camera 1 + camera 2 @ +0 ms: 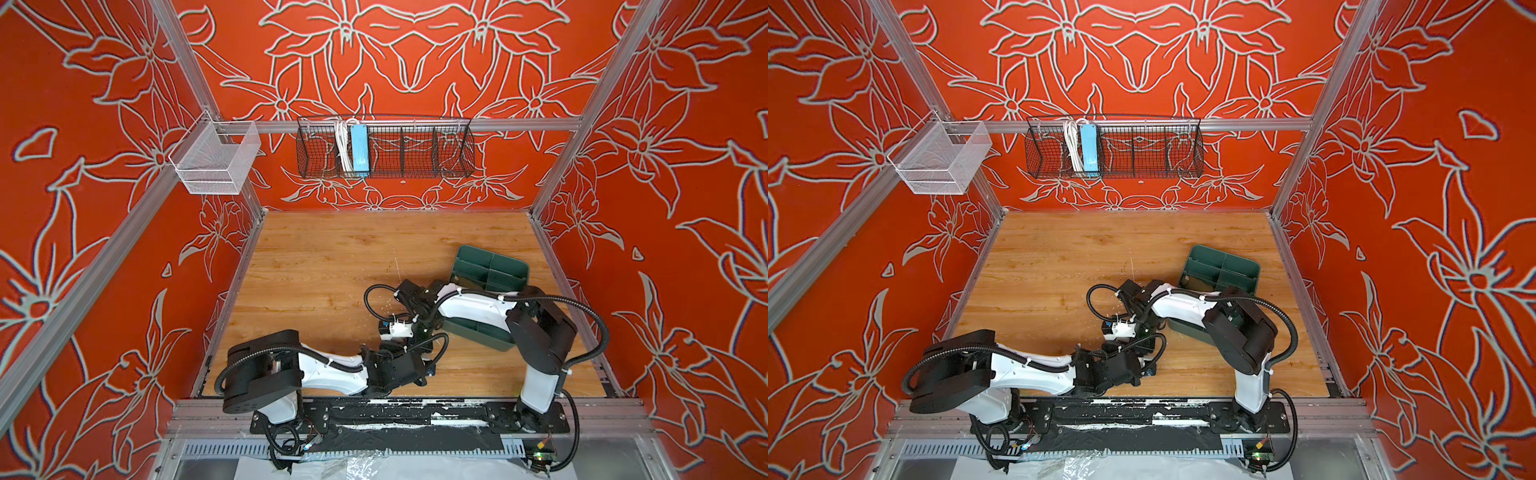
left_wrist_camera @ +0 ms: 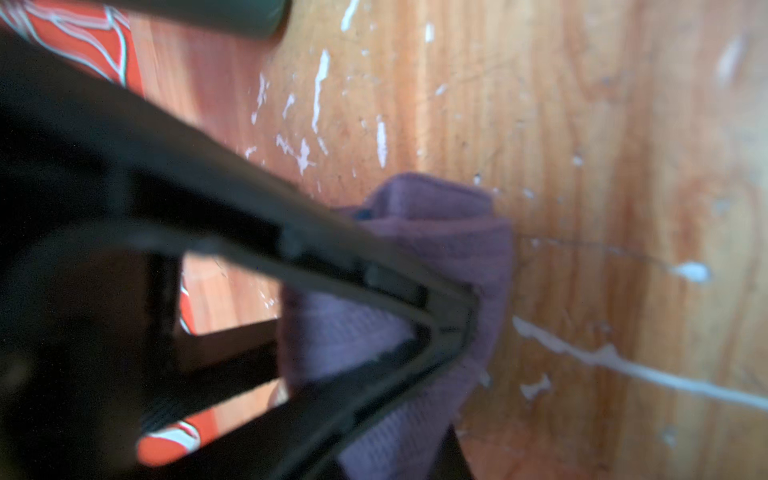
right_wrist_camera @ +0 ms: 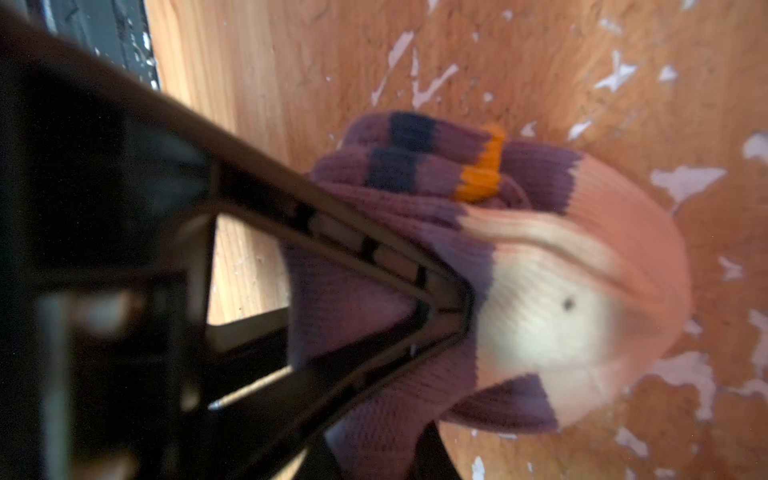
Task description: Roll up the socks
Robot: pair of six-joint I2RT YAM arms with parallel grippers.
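In the left wrist view my left gripper (image 2: 461,328) is shut on a fold of the ribbed purple sock (image 2: 449,232), bunched on the wooden table. In the right wrist view my right gripper (image 3: 457,307) is shut on the same purple sock (image 3: 415,174), close to its beige toe (image 3: 561,299). The navy and yellow cuff stripes lie folded just beyond the jaws. In both top views the two arms meet at the front middle of the table, and their wrists hide the sock and the fingertips.
A dark green divided tray (image 1: 509,270) lies at the right of the table, partly under the right arm (image 1: 469,307). A black wire basket (image 1: 386,145) hangs on the back rail and a white mesh basket (image 1: 216,158) on the left rail. The tabletop is scratched and flecked with white.
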